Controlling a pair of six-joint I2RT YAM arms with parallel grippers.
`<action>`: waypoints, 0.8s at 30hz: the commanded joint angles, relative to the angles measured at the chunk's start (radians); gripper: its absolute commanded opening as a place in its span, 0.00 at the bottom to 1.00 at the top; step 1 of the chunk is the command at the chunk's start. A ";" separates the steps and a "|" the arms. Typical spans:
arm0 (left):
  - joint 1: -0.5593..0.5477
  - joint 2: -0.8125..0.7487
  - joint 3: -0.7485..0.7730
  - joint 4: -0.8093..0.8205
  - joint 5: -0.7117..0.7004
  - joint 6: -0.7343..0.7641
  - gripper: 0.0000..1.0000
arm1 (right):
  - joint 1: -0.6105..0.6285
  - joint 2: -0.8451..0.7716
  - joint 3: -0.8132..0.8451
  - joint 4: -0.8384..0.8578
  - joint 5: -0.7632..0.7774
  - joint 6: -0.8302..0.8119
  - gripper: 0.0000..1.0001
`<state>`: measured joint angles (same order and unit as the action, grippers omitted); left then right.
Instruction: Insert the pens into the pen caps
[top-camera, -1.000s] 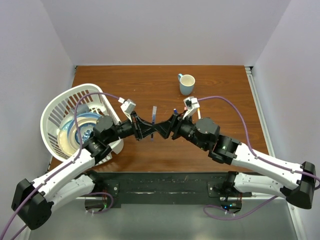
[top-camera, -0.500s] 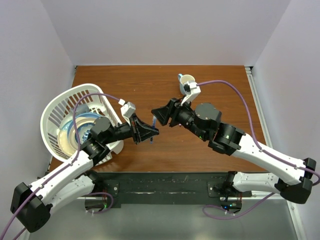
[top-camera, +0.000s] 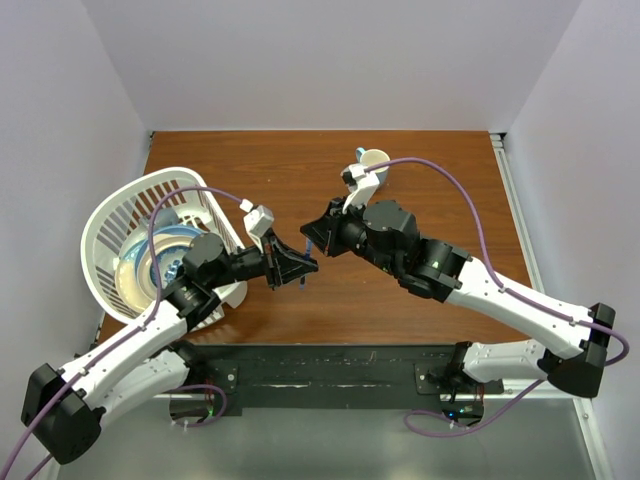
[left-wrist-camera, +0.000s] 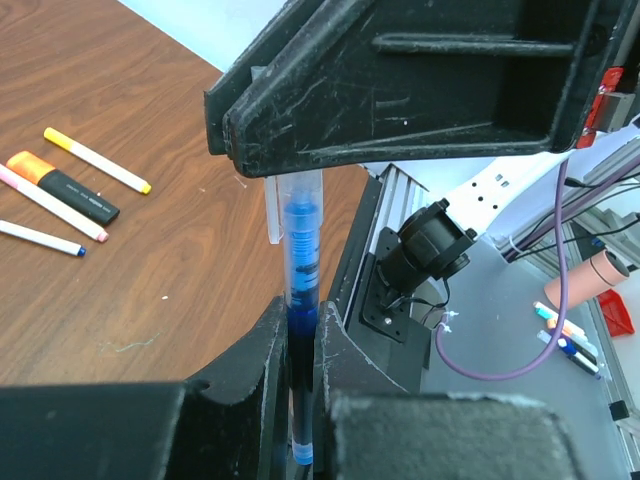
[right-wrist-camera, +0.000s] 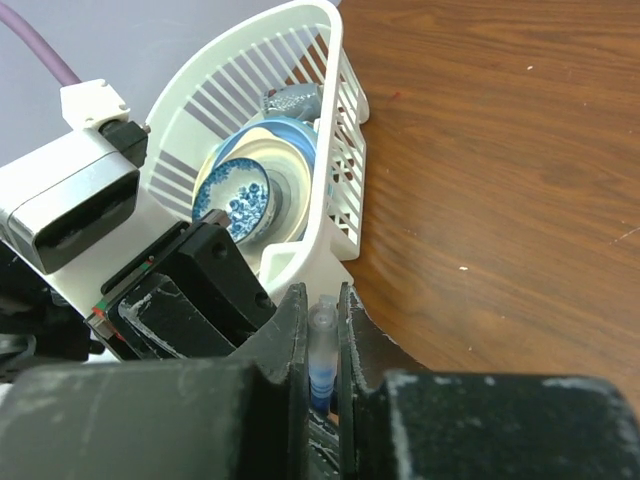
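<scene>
In the middle of the table my left gripper (top-camera: 298, 266) is shut on the dark lower barrel of a blue pen (left-wrist-camera: 302, 262). The pen stands upright between its jaws (left-wrist-camera: 300, 325). A clear pen cap (left-wrist-camera: 284, 208) with a clip covers the pen's top end. My right gripper (top-camera: 314, 236) is shut on that cap (right-wrist-camera: 322, 335), and its black fingers (left-wrist-camera: 400, 100) sit right above the left ones. On the wood lie several loose pens: a yellow-tipped one (left-wrist-camera: 97, 160), a black highlighter with an orange end (left-wrist-camera: 62, 186), a pink-tipped one (left-wrist-camera: 52, 204) and a blue-tipped one (left-wrist-camera: 42, 238).
A white basket (top-camera: 110, 215) holding blue-patterned dishes (right-wrist-camera: 240, 190) stands at the table's left, close behind the left arm. A pale blue mug (top-camera: 373, 168) stands at the back centre. The table's near edge and an arm mount (left-wrist-camera: 430, 250) lie just past the pen.
My right gripper moved a little way up to the pen's far end and closed on the cap. The left gripper kept its grip and shifted only slightly.
</scene>
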<state>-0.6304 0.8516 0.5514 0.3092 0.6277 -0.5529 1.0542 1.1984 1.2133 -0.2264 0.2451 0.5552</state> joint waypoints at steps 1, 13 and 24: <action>0.003 0.009 0.045 0.016 0.009 0.053 0.00 | 0.007 -0.005 0.014 -0.010 -0.079 -0.023 0.00; 0.008 0.017 0.083 0.058 -0.120 0.060 0.00 | 0.007 -0.020 -0.115 0.007 -0.178 0.031 0.00; 0.031 0.141 0.252 0.030 -0.259 0.108 0.00 | 0.042 -0.003 -0.320 0.127 -0.210 0.147 0.00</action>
<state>-0.6369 0.9604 0.6357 0.1249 0.5671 -0.4770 1.0134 1.1522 0.9688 0.0124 0.2237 0.6334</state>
